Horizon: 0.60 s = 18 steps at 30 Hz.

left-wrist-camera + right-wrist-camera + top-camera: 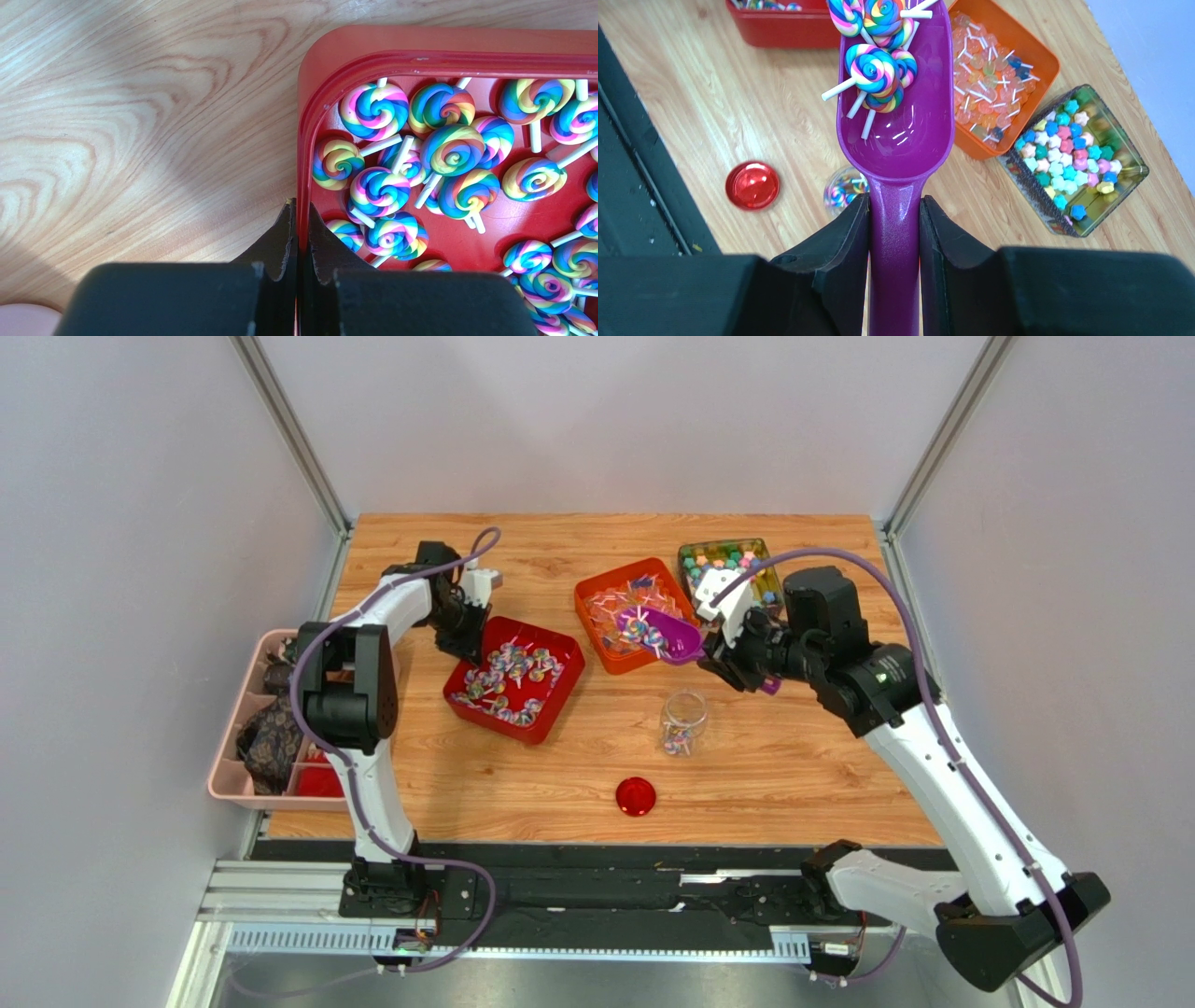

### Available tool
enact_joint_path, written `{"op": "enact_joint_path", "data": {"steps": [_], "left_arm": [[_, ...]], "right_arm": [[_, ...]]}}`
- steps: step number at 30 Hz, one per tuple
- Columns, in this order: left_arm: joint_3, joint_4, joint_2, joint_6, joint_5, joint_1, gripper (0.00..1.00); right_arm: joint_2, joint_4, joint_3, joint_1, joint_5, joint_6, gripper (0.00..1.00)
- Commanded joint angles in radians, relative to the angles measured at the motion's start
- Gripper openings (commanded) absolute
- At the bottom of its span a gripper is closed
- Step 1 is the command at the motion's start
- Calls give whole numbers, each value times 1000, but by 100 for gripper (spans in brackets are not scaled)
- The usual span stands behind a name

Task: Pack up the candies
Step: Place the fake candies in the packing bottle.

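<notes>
One scoop (pixel 899 143) (candies (pixel 873 66)); one red tray (pixel 421 52)

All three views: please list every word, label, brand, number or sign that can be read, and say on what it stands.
No text can be read in any view. The purple scoop, red tray, orange tray, clear box, jar and red lid carry no visible print; the candies show only coloured swirls.
</notes>
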Motion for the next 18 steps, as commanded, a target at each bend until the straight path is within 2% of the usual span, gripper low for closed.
{"op": "enact_joint_path", "data": {"steps": [1, 6, 18], "left_arm": [[10, -36, -84, 12, 83, 6, 0], [8, -43, -88, 17, 86, 6, 0], [-1, -49, -105, 23, 85, 8, 0]], "right_arm": [[-66, -111, -20, -11, -20, -91, 0], [-117, -175, -54, -26, 1, -118, 0], [-206, -192, -166, -104, 30, -134, 0]]}}
